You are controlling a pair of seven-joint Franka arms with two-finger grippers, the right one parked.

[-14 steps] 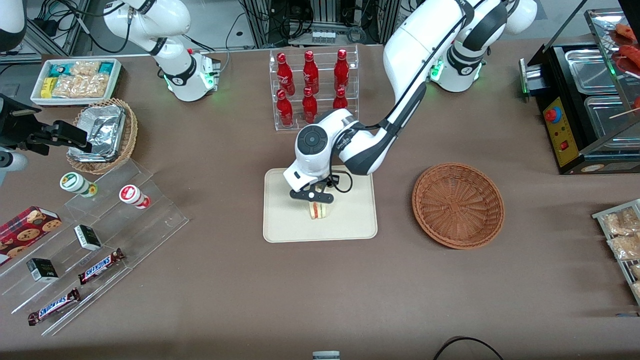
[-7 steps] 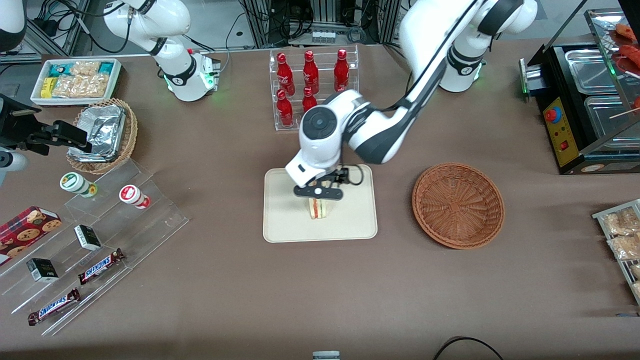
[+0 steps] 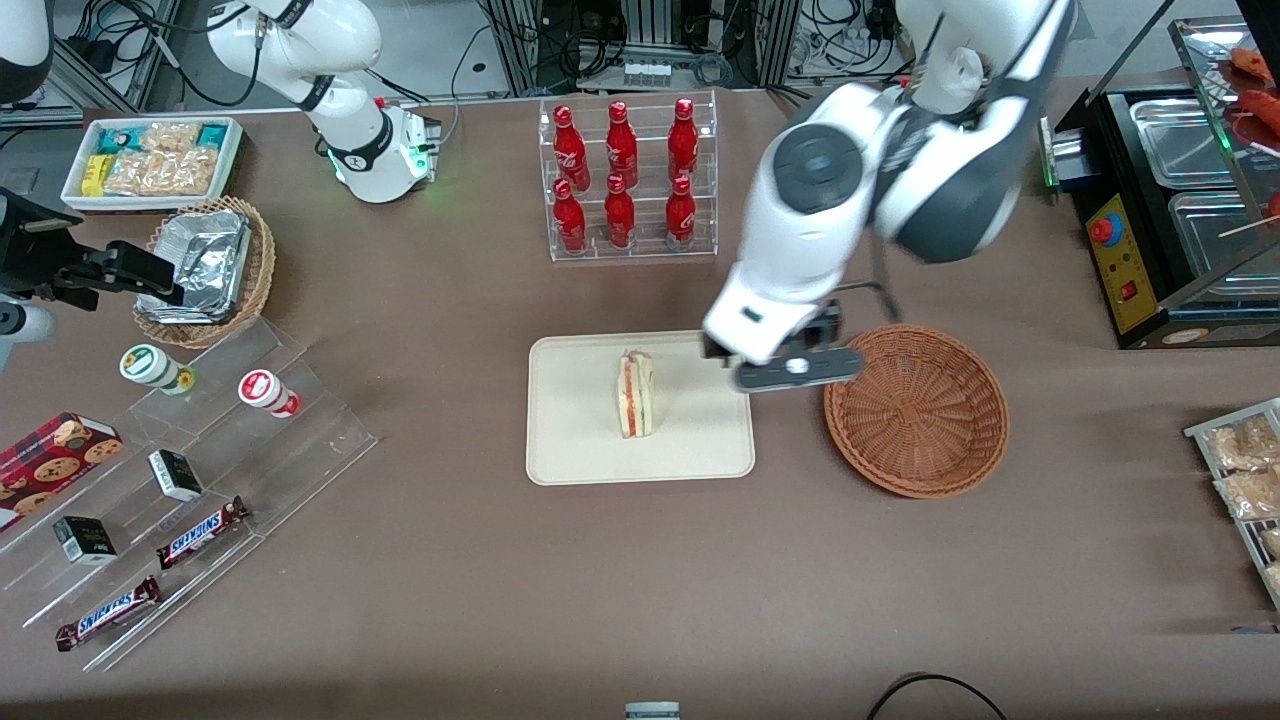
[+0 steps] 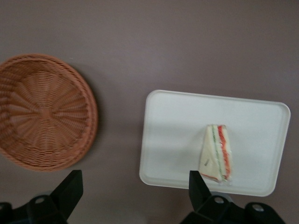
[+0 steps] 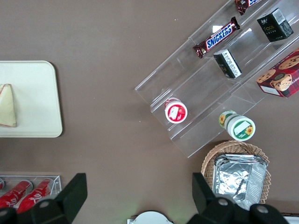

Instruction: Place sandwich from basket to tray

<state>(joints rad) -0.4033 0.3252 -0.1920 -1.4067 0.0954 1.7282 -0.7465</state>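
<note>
A brown counter (image 3: 450,600) seen from above, described from one end to the other using the tray as the landmark. Toward the parked arm's end of the counter from the tray, clear acrylic steps (image 3: 200,470) carry candy bars and small cups. The tray (image 3: 570,440), cream-white and rectangular, lies flat near the counter's middle. The sandwich (image 3: 636,393) rests on the tray, a triangular wedge of white bread standing on edge with its red and green filling layers showing. Farther from the front camera than the tray stands a clear rack of red bottles (image 3: 625,175). The hand (image 3: 795,370) hangs in the air above the counter, between the tray's edge and the basket, its two fingers spread wide and holding nothing. The basket (image 3: 915,410), round reddish-brown wicker, sits just beside the tray toward the working arm's end, bare inside.
</note>
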